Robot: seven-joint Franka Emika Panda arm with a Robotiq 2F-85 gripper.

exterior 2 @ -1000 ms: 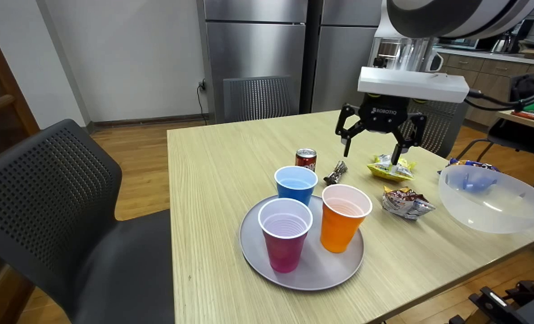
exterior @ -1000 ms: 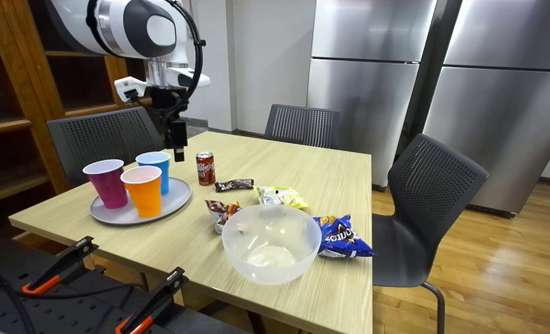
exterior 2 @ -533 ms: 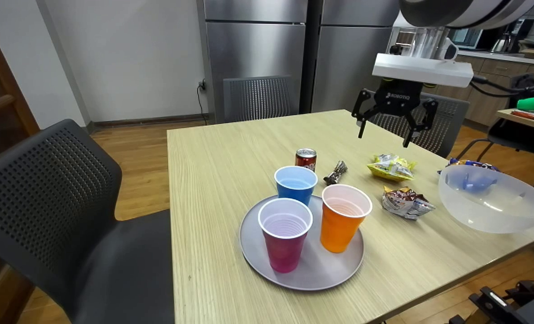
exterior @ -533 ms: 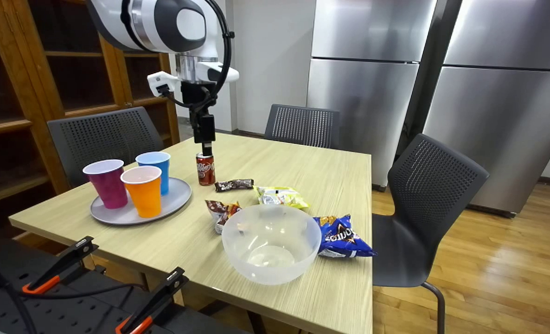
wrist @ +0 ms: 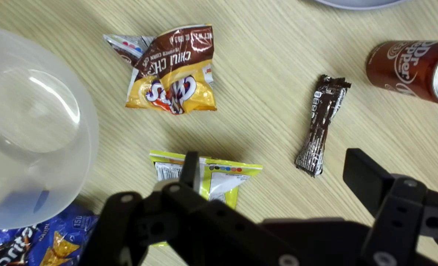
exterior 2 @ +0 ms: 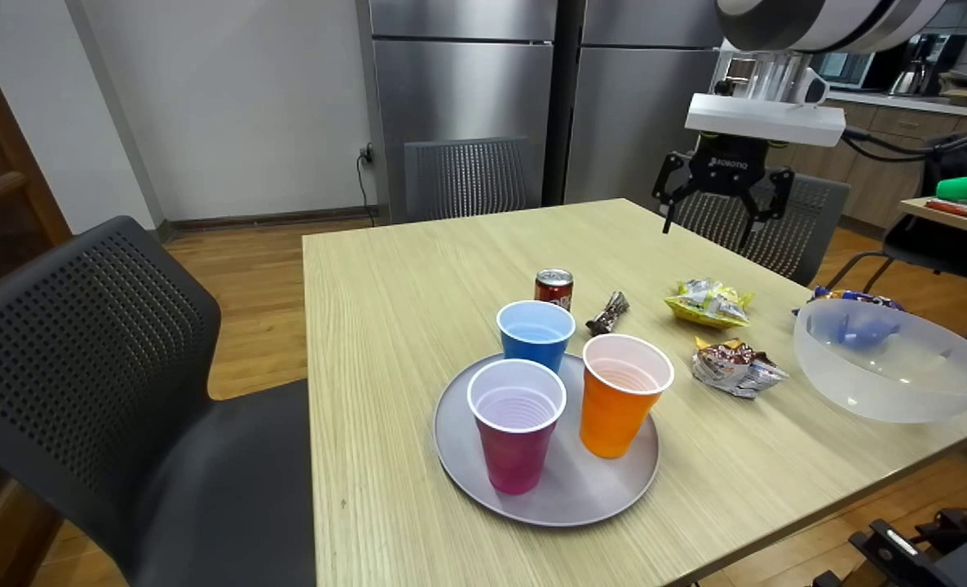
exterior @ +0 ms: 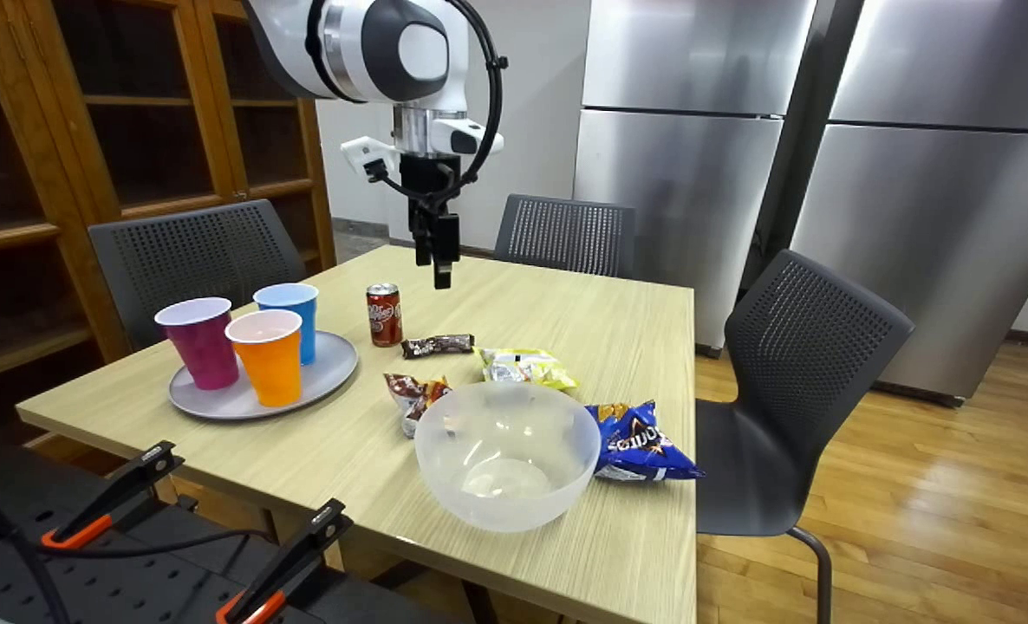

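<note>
The robot's gripper (exterior 2: 707, 236) hangs in the air above the table (exterior 2: 418, 293), pointing straight down, its two fingers spread wide with a broad gap between them. Snacks are laid out beneath it. In the wrist view, a yellow snack bag (wrist: 222, 181) shows partly hidden behind one finger, and a dark candy bar (wrist: 320, 125) has one end near the other finger, though both lie well below on the tabletop. The candy bar rests between that bag and a dark red soda can (wrist: 407, 70), which stands upright. A brown and orange chip bag (wrist: 178, 74) sits crumpled near a frosted bowl (exterior: 505, 511), and a blue chip bag (exterior: 640, 442) lies just beside the bowl as well; I can't tell whether those two touch. Over by the can there's a round gray plate (exterior 2: 569, 501) with three plastic cups upright on it: a purple cup (exterior 2: 518, 456), an orange cup (exterior 2: 614, 420) and a blue cup (exterior 2: 536, 352), the last one closest to the can. Dark chairs (exterior: 813, 347) stand around the table, a wooden cabinet (exterior: 102, 173) rises behind one of them, and two steel fridges (exterior: 679, 217) stand beyond.
</note>
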